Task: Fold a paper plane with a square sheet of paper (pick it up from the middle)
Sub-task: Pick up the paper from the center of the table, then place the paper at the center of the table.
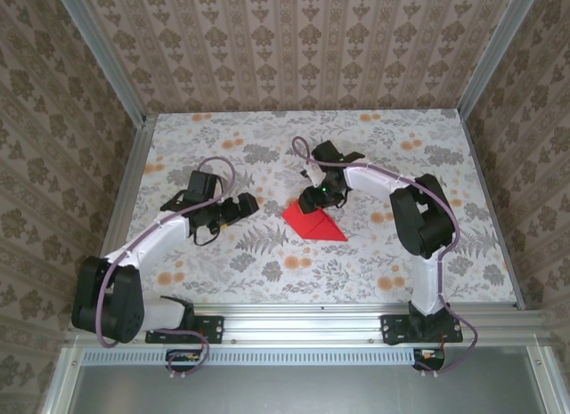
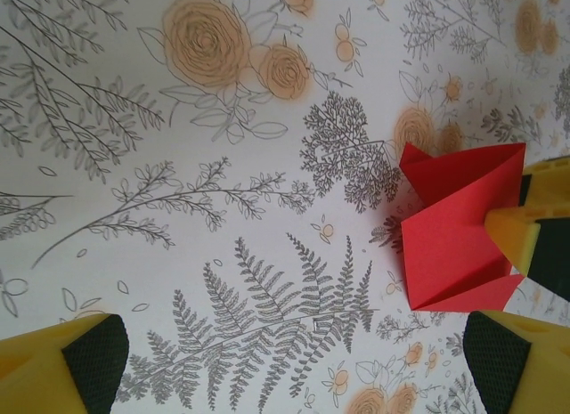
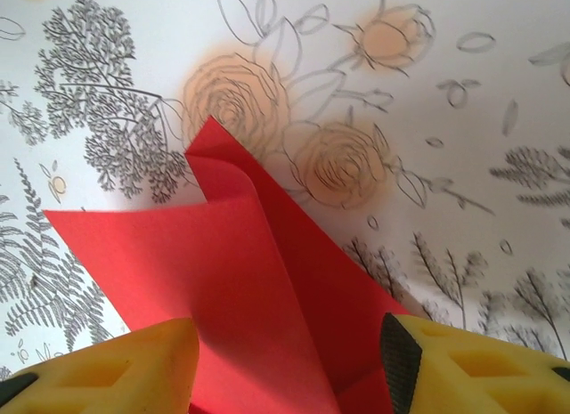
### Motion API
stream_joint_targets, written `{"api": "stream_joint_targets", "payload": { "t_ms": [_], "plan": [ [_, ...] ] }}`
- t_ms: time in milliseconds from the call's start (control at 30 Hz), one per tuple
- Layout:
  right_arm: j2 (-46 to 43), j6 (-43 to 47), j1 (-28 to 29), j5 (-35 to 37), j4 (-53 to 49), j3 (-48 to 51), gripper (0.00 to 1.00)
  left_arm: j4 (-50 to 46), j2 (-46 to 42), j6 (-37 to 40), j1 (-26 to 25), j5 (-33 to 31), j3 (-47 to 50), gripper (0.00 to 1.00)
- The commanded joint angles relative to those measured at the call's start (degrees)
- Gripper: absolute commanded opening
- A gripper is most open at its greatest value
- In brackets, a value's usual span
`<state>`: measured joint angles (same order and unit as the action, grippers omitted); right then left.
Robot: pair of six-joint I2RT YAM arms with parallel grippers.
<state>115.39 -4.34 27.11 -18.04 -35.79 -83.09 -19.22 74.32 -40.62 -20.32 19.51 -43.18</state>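
A: Where's the red sheet (image 1: 313,223)?

B: Middle of the bench (image 1: 267,264), lying down. It's creased into a smaller angular shape with one long point toward the near right. Not a dart yet.

A: Right hand (image 3: 289,368)?

B: Right on the sheet's far edge. Fingers part-way apart and straddling the paper. Left wrist view has one yellow fingertip (image 2: 509,234) over the red. A flap (image 3: 233,178) stands up a bit ahead of the fingers. No clamp visible, but it looks about to pinch, not pin.

A: Left hand (image 1: 242,206)?

B: Fingers wide apart, holding nothing, raised over bare bench to the left of the sheet and facing it. Near, not touching.

A: Step?

B: Mid-fold, I'd say. A few creases are in but the narrow body isn't made. The task looks roughly part-way through, no closer call than that.

A: Next move needs?

B: Probably the right hand holds the sheet while the left comes in to catch a loose edge or that raised flap and lay it over. It needs a low, flat approach, because thin paper slides or buckles if nudged. The edges have to line up before the crease is pressed.
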Motion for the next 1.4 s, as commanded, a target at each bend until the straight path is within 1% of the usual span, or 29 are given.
{"api": "stream_joint_targets", "payload": {
  "t_ms": [0,100,133,233,267,333,400,467,600,633,733,833,967,1100,1233,1333,1367],
  "plan": [
    [2.03,4.08,-1.1,-6.59,0.24,-1.94,0.58,4.23,0.53,-1.58,-1.02,1.12,1.47,1.0],
    [3.3,5.55,-2.27,-10.23,-0.07,-2.52,0.5,6.92,0.69,-1.49,-1.46,3.33,2.68,1.0],
    [3.52,5.89,-2.73,-12.2,0.01,-2.58,0.45,8.06,0.6,-1.5,-1.61,3.9,3.2,1.0],
    [3.71,4.49,-3.82,-16.95,1.01,-2.83,0.23,11.81,0.56,-1.86,-1.69,5.35,5.34,1.0],
    [3.59,3.74,-4.09,-18.46,2.0,-2.72,0.18,13.2,0.55,-2.18,-1.74,5.82,6.11,1.0],
    [3.0,0.12,-4.8,-21.83,4.68,-2.06,0.13,16.97,0.73,-3.72,-1.74,6.94,8.05,1.0],
    [1.92,-5.73,-5.58,-25.63,10.65,-0.63,0.09,20.84,0.84,-5.18,-2.14,8.02,9.83,1.0],
    [0.42,-13.4,-6.28,-28.62,17.39,1.65,0.09,23.31,0.95,-6.24,-3.06,8.23,10.68,1.0],
    [-2.41,-32.98,-7.42,-33.74,37.07,7.74,0.09,29.26,1.17,-9.43,-5.5,8.6,11.58,0.99],
    [-2.63,-38.95,-7.49,-35.3,43.2,9.32,0.09,31.34,1.25,-10.52,-7.39,8.45,11.75,0.99],
    [-3.08,-53.19,-7.64,-37.49,59.47,13.18,0.09,36.79,1.37,-13.77,-9.18,8.18,12.37,0.99],
    [-2.73,-63.83,-7.69,-38.63,70.87,14.98,0.09,43.22,1.7,-17.66,-9.65,8.1,13.53,0.98],
    [-2.79,-70.89,-7.54,-39.35,77.15,15.67,0.09,49.82,2.81,-20.99,-10.39,7.48,13.31,0.92],
    [-3.25,-74.86,-7.57,-40.17,81.29,16.44,0.09,55.55,4.15,-23.78,-11.04,6.49,12.83,0.78],
    [-3.07,-78.18,-7.51,-40.81,85.52,17.47,0.09,60.55,4.49,-25.45,-11.97,4.27,13.53,0.66],
    [-3.07,-78.46,-7.59,-40.94,85.72,17.91,0.09,62.71,4.05,-26.0,-12.64,2.1,14.7,0.58],
    [-3.01,-78.41,-7.56,-41.0,85.72,18.09,0.09,63.44,3.83,-26.09,-12.64,1.67,15.1,0.57]
  ]
}}
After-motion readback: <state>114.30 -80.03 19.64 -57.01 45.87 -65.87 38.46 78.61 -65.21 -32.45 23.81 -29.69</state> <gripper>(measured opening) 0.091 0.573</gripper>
